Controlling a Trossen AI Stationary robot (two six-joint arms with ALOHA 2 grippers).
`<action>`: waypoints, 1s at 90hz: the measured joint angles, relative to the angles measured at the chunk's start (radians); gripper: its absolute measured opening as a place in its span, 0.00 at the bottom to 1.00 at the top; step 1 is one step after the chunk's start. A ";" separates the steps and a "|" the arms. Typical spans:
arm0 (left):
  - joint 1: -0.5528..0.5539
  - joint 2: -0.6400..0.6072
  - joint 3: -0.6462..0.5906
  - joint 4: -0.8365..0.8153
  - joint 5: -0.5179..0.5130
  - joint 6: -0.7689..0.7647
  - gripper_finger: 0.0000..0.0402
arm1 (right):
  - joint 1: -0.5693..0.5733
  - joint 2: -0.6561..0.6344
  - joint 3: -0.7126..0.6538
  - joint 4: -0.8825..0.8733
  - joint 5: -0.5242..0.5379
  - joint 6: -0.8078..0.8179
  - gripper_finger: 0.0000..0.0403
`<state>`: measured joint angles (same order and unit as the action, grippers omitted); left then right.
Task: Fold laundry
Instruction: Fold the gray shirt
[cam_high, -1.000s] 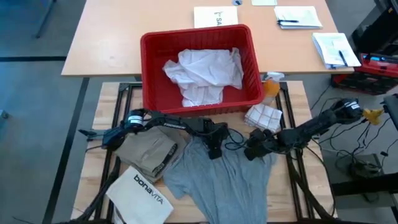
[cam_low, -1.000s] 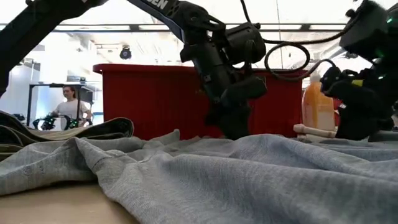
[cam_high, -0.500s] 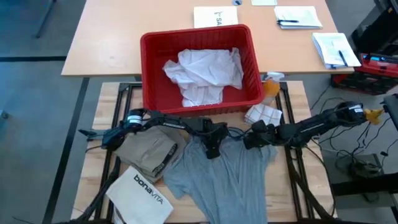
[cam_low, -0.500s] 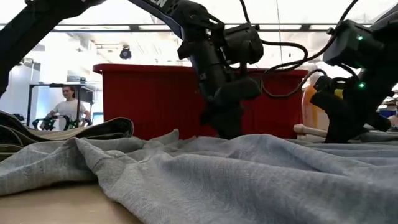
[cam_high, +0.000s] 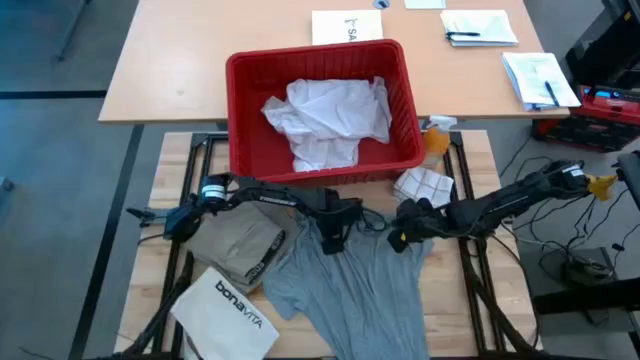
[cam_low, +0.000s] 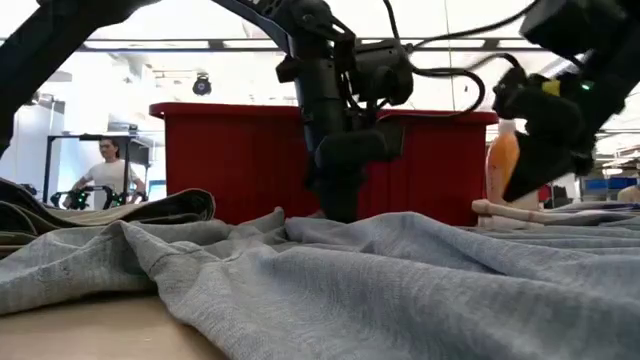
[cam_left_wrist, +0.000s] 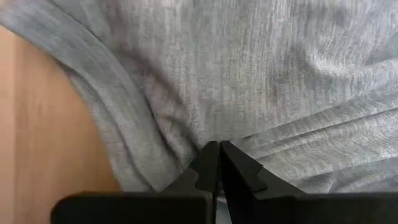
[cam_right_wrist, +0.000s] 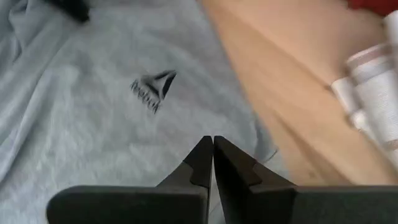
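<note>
The grey T-shirt (cam_high: 350, 285) lies spread on the wooden table, its far edge between my two grippers. My left gripper (cam_high: 331, 238) points down onto that far edge, shut on the cloth. My right gripper (cam_high: 398, 238) is shut and hangs a little above the shirt (cam_right_wrist: 124, 118), close to its printed logo (cam_right_wrist: 153, 89); it appears to hold nothing. A khaki-tan piece (cam_high: 237, 245) lies folded at the left. The white shirt (cam_high: 326, 120) lies crumpled in the red basket (cam_high: 240, 150). My left gripper pinches the grey T-shirt between its two shut fingers at a fold of cloth (cam_left_wrist: 239, 140) near the shirt's far edge. The fingers come from above, pointing down. Creases run into the fingertips. The shirt lies on the table, not lifted.
A white bag printed "bonavita" (cam_high: 226, 308) lies at the near left, overlapping the khaki piece. A folded checked cloth (cam_high: 424, 186) and an orange spray bottle (cam_high: 436, 138) stand right of the basket. Papers lie on the far table (cam_high: 480, 28).
My right gripper has risen off the shirt and gone a little toward the table's left, nearer my left gripper. My left gripper has slid slightly toward the table's left on the shirt. The shirt's far part is drawn in narrower than before.
</note>
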<state>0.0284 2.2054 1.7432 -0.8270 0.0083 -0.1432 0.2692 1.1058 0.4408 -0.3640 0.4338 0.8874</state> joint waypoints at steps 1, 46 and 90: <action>0.000 -0.004 0.000 0.005 0.000 0.000 0.00 | 0.004 0.003 -0.005 0.009 0.001 -0.002 0.00; 0.013 0.040 -0.001 0.486 0.073 0.113 0.00 | 0.112 0.120 -0.194 0.468 -0.007 -0.096 0.00; 0.079 0.096 -0.001 0.501 0.061 0.098 0.00 | 0.119 0.344 -0.040 0.490 -0.108 -0.207 0.00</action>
<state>0.1075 2.3010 1.7421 -0.3256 0.0691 -0.0448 0.3882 1.4495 0.4004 0.1259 0.3260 0.6802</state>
